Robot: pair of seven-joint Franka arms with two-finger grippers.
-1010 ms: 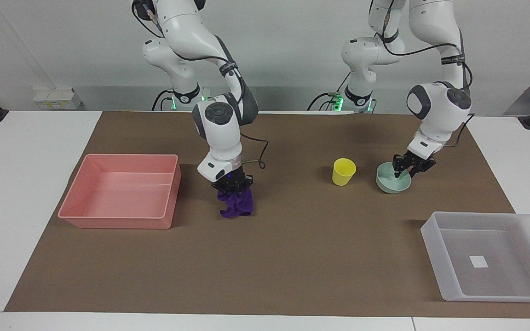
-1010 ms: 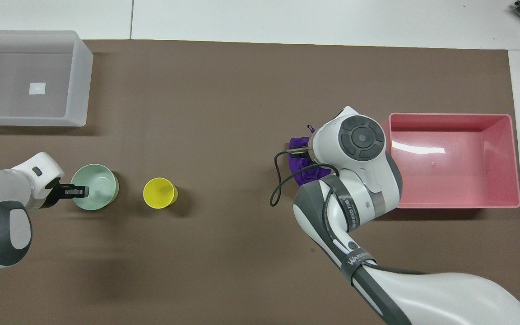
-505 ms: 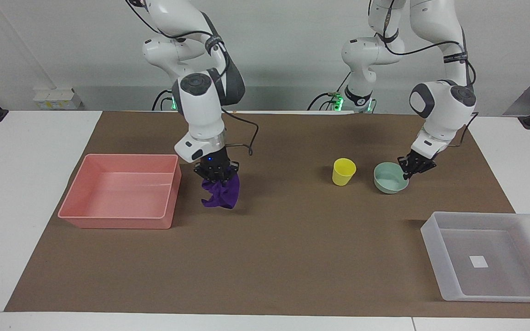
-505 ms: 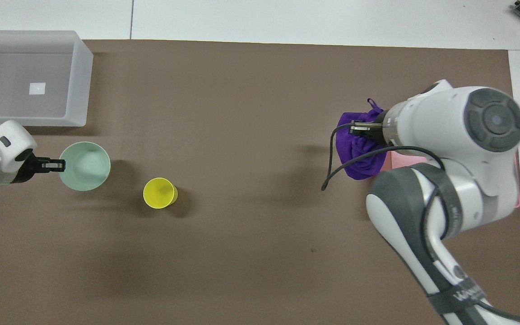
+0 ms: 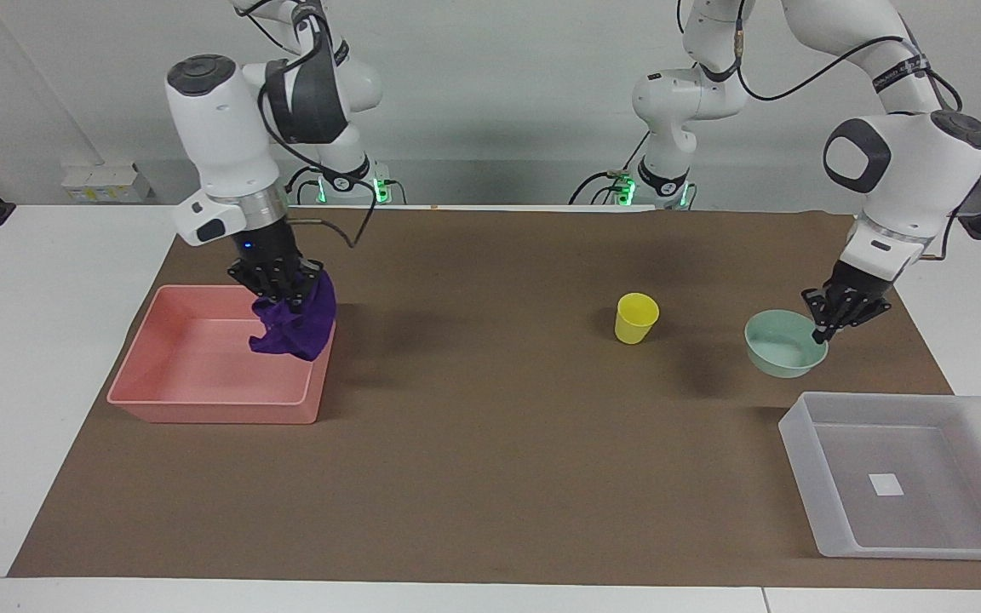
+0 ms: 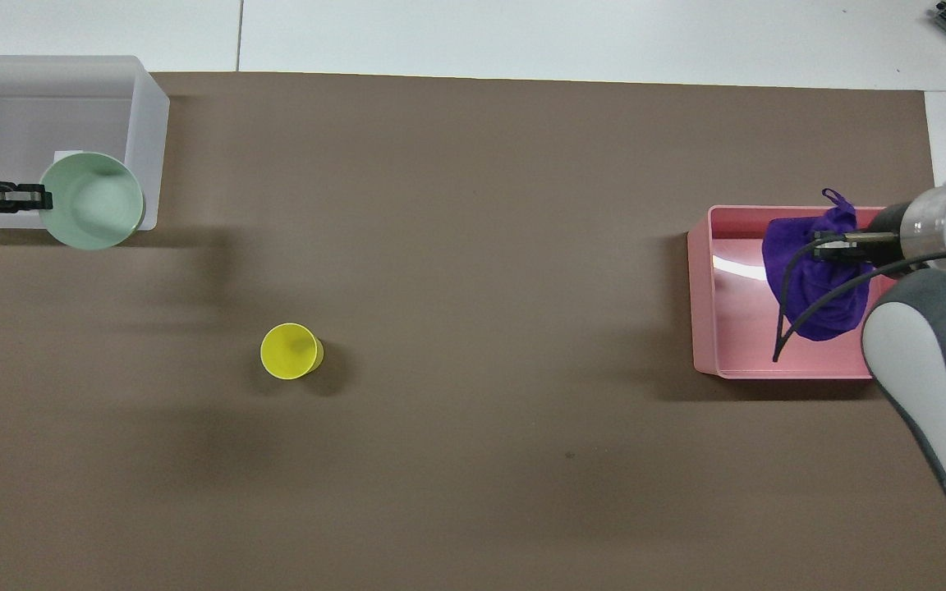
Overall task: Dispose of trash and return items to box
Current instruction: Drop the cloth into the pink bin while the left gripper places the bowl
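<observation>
The soft, floppy purple rag [image 5: 293,323] hangs pinched in the right tool [image 5: 279,288] over the pink bin [image 5: 201,407], while the left tool [image 5: 831,321] nips the light, hard green bowl [image 5: 784,344] by its rim, up near the clear box [image 5: 823,409].

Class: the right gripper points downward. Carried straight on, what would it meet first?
Probably the pink bin's floor: the right gripper hangs over it holding the purple cloth, though depth is uncertain.
</observation>
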